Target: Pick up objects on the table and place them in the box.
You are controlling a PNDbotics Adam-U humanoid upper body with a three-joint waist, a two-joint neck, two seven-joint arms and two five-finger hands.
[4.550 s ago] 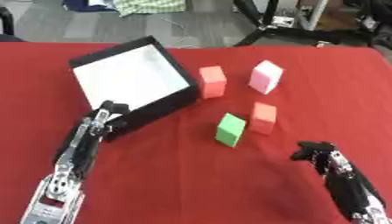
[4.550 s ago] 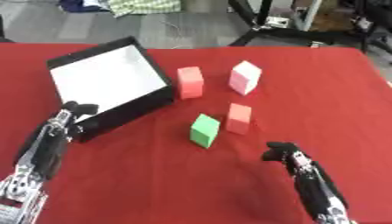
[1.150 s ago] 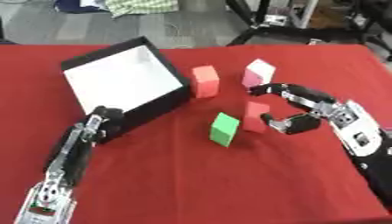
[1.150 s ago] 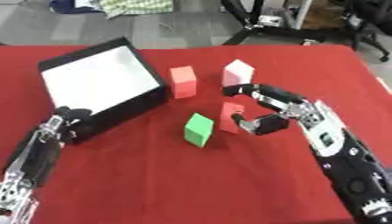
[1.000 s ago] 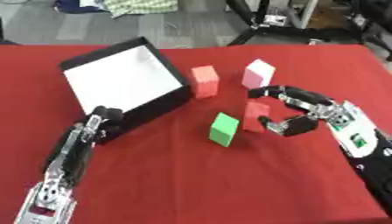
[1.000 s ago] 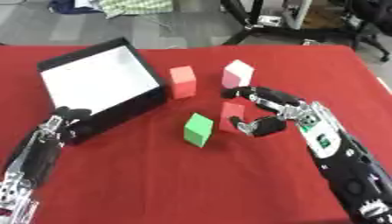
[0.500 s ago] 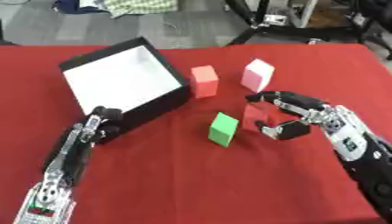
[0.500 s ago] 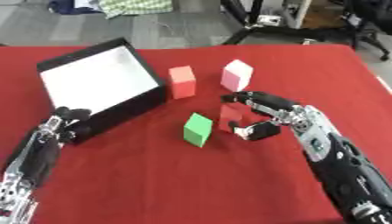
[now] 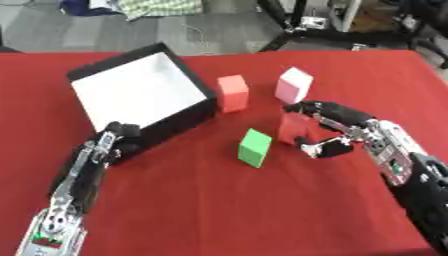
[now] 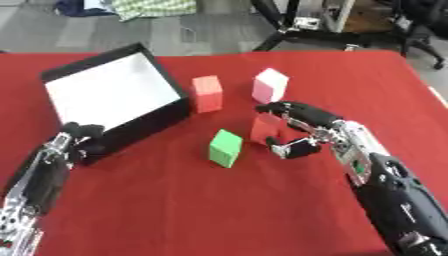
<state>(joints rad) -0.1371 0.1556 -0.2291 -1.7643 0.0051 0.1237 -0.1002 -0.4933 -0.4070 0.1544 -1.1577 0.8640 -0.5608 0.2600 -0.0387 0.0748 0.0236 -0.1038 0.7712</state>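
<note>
A black box [image 9: 181,121] with a white inside stands tilted at the left of the red table. Right of it are a tall orange-red block [image 9: 232,92], a pink block [image 9: 293,85], a green block [image 9: 255,147] and a small red block [image 9: 291,129]. My right hand [image 9: 350,131] reaches in from the right; its fingers [image 9: 317,109] curl over the top of the small red block while the thumb [image 9: 317,149] sits at the block's lower right. My left hand [image 9: 116,142] hovers above the box's near corner.
Red cloth covers the whole table [image 9: 219,210]. Beyond the far edge lie grey floor, a checked cloth [image 9: 157,7] and black chair bases [image 9: 324,30]. The green block stands close to the left of the small red block.
My right hand has come up from the lower right to the small red block, and its fingers and thumb have spread wider around it. The left arm and the blocks have stayed put.
</note>
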